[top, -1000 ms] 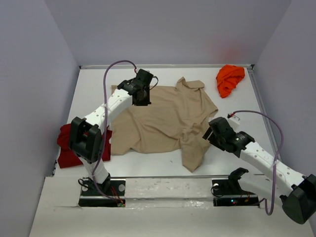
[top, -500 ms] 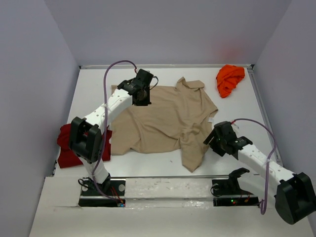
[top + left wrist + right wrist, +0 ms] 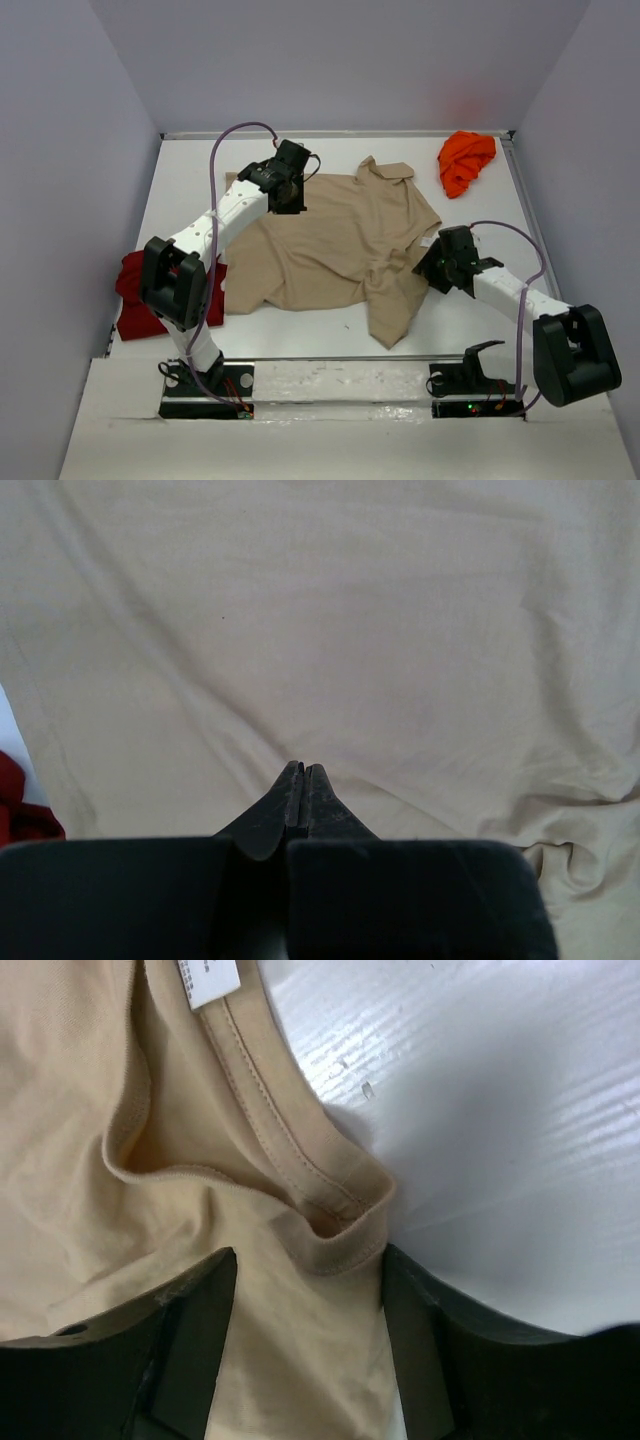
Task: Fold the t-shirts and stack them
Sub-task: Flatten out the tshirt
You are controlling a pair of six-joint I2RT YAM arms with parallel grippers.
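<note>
Your left arm stretches from its base toward 1 o'clock, its left gripper (image 3: 287,192) pinched shut over the tan shirt (image 3: 330,240). That shirt lies spread mid-table, collar toward 3 o'clock, 1 long flap trailing toward 6. Your right arm folds low, and its right gripper (image 3: 305,1270) gapes astride the shirt's 3 o'clock edge. The dark red shirt (image 3: 128,300) sits at 8 o'clock and the orange shirt (image 3: 465,160) at 1.

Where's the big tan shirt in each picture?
Top external: the tan shirt lies spread in the middle, between the two arms.
Left wrist: it fills nearly the whole picture, beyond the shut left gripper.
Right wrist: it covers the left side, its hemmed edge lying inside the open right gripper.
Shared landmark: the white table borders the shirt in all three views.
</note>
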